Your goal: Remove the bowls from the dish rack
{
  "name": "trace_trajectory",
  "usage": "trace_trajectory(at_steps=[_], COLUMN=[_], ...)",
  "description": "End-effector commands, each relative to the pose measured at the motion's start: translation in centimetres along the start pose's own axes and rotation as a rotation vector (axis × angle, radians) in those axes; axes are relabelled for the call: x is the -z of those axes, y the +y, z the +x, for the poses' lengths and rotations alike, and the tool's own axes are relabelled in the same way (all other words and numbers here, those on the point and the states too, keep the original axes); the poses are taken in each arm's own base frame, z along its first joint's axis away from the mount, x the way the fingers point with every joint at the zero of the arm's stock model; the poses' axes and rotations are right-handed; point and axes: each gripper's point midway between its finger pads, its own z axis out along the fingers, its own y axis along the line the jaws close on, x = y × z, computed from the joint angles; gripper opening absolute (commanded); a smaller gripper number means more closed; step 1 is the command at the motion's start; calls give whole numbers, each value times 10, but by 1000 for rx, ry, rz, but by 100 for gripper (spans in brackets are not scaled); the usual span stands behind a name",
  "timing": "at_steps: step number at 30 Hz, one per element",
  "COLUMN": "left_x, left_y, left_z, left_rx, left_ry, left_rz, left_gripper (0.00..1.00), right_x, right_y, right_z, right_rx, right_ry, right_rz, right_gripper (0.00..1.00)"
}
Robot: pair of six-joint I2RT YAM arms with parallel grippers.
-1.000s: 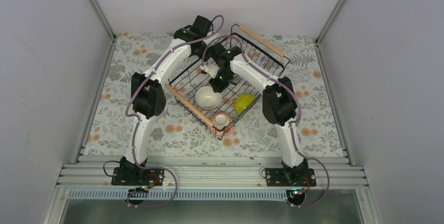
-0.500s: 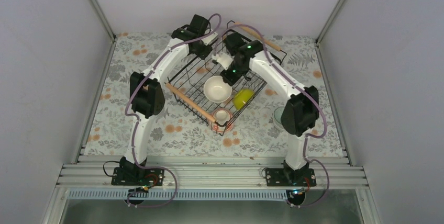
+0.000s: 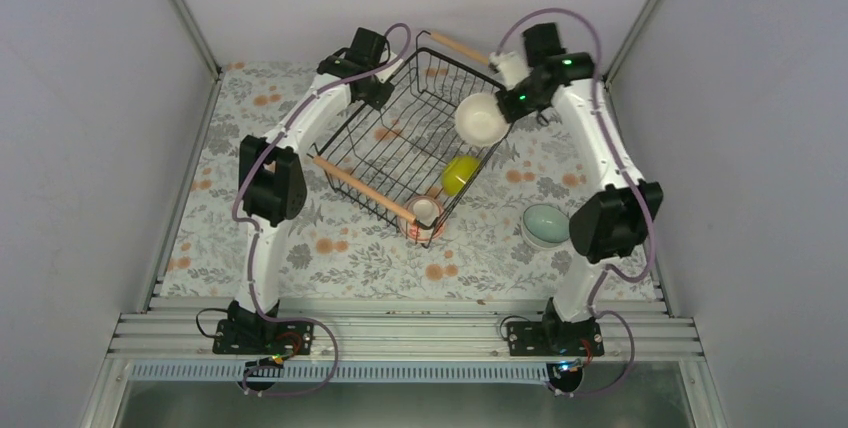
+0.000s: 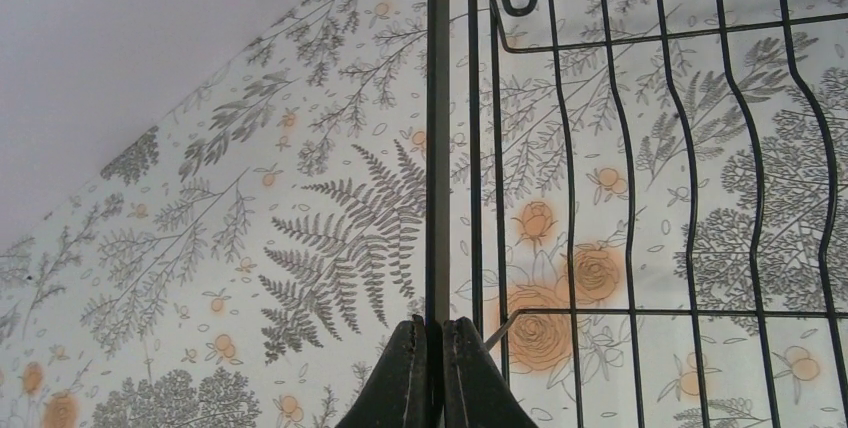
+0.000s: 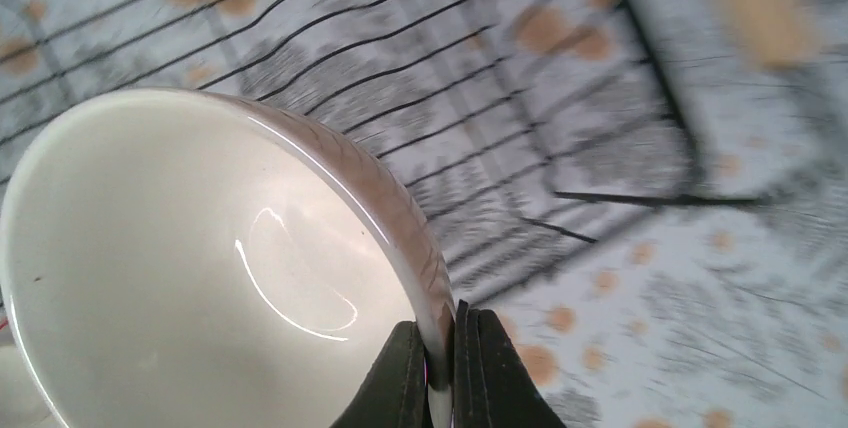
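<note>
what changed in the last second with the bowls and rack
The right pincer, shut on the rim of the pale cream round bowl, carried it from the middle of the black wire dish rack up toward its far right edge. The rack's far end swung slightly left. Unchanged: the left pincer stays shut on a rack wire; the yellow-green bowl and the pinkish bowl lie in the rack.

A table (image 3: 330, 253) covered in a floral print stands enclosed by plain pale grey walls (image 3: 80, 148) on three sides; ribbed aluminium rails (image 3: 400, 333) line its near edge.
</note>
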Motion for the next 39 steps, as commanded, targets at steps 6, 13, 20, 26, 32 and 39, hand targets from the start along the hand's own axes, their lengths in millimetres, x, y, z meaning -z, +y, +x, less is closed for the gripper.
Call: trace_trajectory(at_steps=[6, 13, 20, 26, 32, 39], left_x=[-1, 8, 12, 11, 10, 8], left_y=[51, 68, 76, 86, 97, 109], left_z=[31, 44, 57, 64, 69, 80], left_rx=[4, 22, 23, 37, 51, 67], left_ry=[73, 75, 87, 91, 98, 115], left_rz=[-142, -163, -176, -179, -188, -195], left_gripper=[2, 2, 2, 2, 2, 2], right_x=[125, 126, 93, 47, 3, -15], right_y=[-103, -155, -175, -187, -196, -208], right_z=[-13, 14, 38, 56, 58, 51], right_rx=[-158, -268, -328, -351, -379, -395], right_ry=[-290, -266, -205, -136, -90, -81], right_rz=[256, 309, 300, 282, 213, 198], right_gripper=[3, 4, 4, 4, 4, 4])
